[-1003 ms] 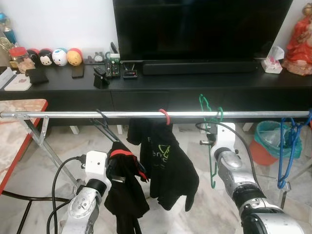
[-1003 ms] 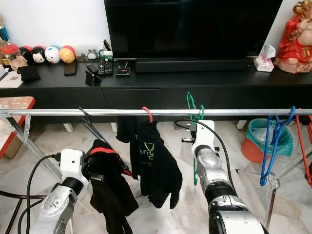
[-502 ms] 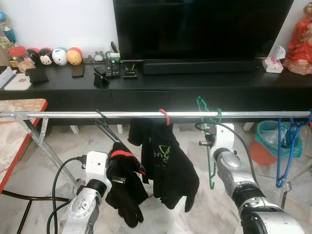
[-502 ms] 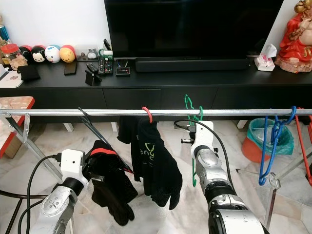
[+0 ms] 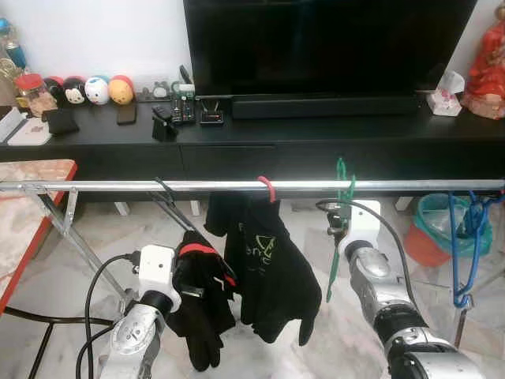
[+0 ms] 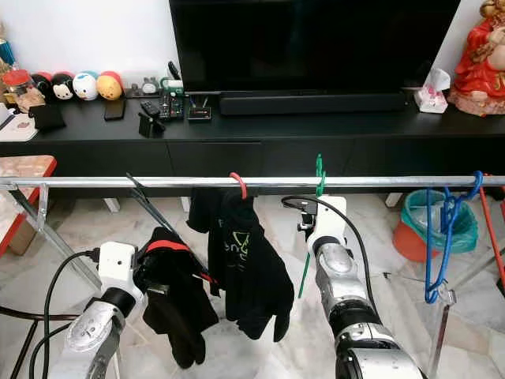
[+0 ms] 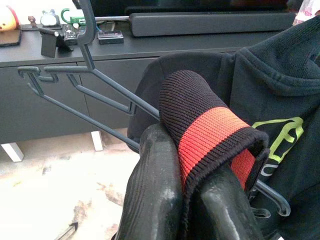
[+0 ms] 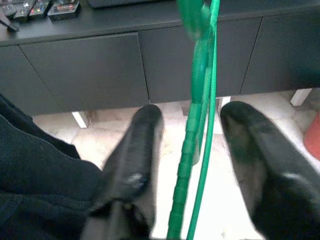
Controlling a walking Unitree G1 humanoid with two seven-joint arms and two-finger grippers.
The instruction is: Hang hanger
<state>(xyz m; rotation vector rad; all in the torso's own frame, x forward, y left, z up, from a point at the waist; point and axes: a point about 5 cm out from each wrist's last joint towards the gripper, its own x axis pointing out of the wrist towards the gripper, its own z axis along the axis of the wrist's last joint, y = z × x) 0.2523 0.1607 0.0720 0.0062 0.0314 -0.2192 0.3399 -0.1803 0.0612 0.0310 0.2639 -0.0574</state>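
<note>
Now the green hanger (image 5: pixel 340 207) hangs on the rail (image 5: pixel 118 186); right gripper (image 8: pixel 197 150) fingers spread around it, per wrist view. Left gripper (image 7: pixel 192 200) clamps the black-red cuff (image 7: pixel 210 135).

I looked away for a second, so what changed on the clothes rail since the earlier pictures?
The green plastic hanger turned edge-on and swung its lower end a little to the left on the silver metal rail, between the right gripper's open fingers. The left gripper kept clamping the black red-striped sleeve.
</note>
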